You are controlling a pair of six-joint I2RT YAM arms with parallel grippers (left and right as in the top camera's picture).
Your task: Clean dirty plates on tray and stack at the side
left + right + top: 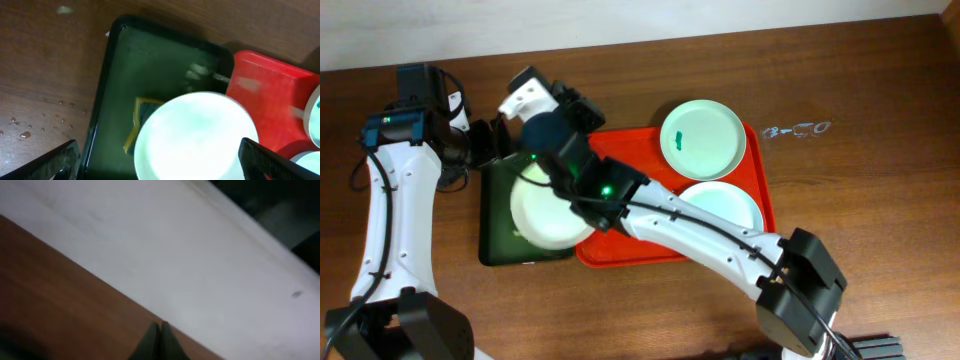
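Observation:
A white plate (pixel 550 212) lies on the dark green tray (pixel 498 225), over a yellow sponge (pixel 142 112); it also shows in the left wrist view (pixel 195 135). A mint plate with a green smear (pixel 703 137) and a second pale plate (pixel 725 205) sit on the red tray (pixel 760 175). My left gripper (pixel 490 145) (pixel 159 145) is open above the green tray, its fingers high up, to the left of the white plate. My right gripper (pixel 523 88) (pixel 161 325) is shut and empty, raised toward the back wall.
The right arm stretches across the red tray (pixel 265 95) and hides part of it. The green tray (pixel 150 65) lies left of the red one. Water drops (pixel 20 132) lie on the wood at the left. Clear wet marks (pixel 798 130) lie right of the red tray.

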